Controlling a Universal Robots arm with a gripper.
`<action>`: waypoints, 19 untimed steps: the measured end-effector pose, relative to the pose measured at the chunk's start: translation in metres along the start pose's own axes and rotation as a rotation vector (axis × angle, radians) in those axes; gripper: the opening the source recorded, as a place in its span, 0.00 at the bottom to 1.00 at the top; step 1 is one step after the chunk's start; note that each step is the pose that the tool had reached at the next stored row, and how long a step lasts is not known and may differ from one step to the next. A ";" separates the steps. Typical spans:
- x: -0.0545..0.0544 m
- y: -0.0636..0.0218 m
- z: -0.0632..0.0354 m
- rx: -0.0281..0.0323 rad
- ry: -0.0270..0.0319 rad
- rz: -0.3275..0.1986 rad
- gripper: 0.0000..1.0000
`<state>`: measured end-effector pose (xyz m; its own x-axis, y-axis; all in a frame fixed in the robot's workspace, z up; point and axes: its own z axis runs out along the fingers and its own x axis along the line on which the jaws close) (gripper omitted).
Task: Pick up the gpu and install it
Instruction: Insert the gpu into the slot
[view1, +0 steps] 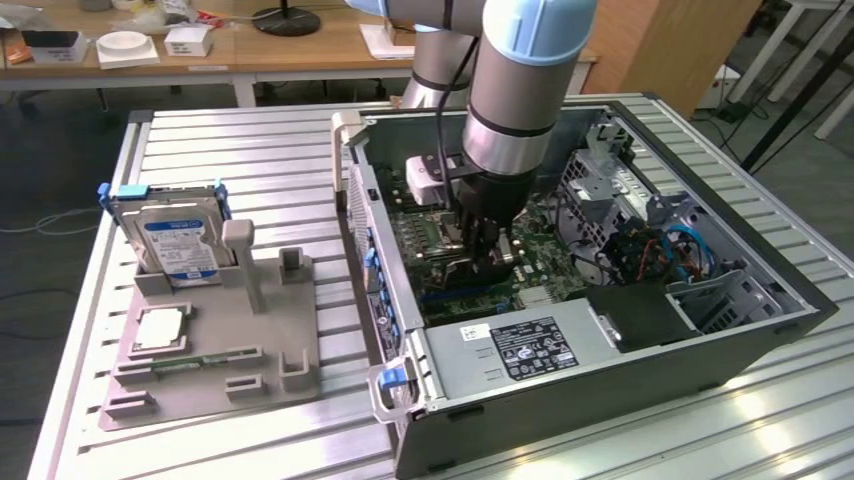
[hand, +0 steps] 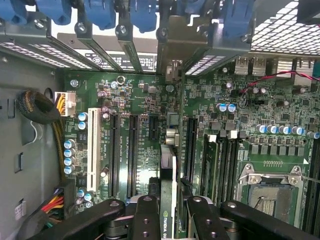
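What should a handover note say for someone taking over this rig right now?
End effector: shut on the gpu, held edge-on, bracket end toward the rear slot covers.
Position: arm is down inside the open computer case, card over the motherboard expansion slots.
Done: gpu picked up and carried into the case.
Left: whether the card sits in a slot cannot be told; release has not happened.
Elsewhere: hard drive stands in the grey holder on the table.

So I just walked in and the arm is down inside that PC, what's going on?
The arm's tool is shut on the gpu, held edge-on just above the motherboard inside the open case. The card is lined up over the slots but isn't visibly seated yet. A hard drive sits in the rack outside.
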<state>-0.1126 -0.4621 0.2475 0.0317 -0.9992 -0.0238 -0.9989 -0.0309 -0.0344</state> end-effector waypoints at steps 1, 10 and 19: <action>0.000 -0.0001 0.0001 0.0001 -0.0002 0.000 0.26; 0.000 -0.0014 0.0013 0.0012 -0.0012 -0.005 0.26; 0.000 0.0013 0.0021 0.0019 -0.0013 -0.010 0.26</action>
<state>-0.1138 -0.4621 0.2453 0.0421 -0.9988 -0.0247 -0.9985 -0.0412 -0.0366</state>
